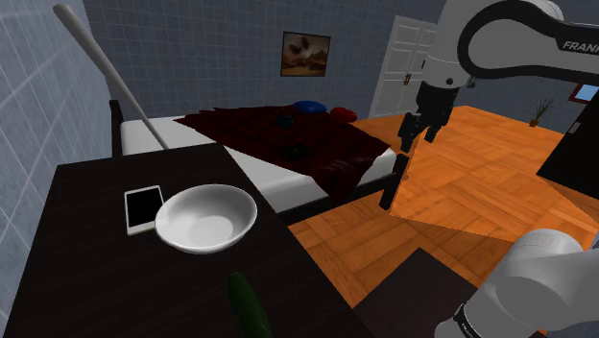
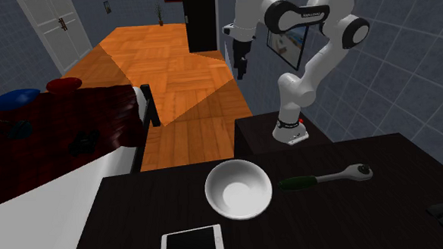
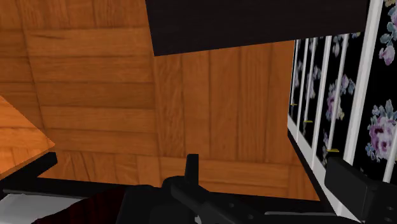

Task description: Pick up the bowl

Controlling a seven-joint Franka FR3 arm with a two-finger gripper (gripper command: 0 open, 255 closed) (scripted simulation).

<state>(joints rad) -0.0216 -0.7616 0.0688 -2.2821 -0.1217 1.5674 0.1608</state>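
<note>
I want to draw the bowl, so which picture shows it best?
The shoulder view: the white bowl sits close, rim and inside unblocked, beside the phone. The second exterior view shows it whole too, farther off. The wrist view faces the wooden floor.

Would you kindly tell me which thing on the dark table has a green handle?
The long tool beside the bowl: its handle is green; bowl and phone have none.

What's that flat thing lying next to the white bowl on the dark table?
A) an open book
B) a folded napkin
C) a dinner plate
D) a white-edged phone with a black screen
D: beside the bowl on the table lies a thin, white-edged phone with a black screen facing up.
</note>
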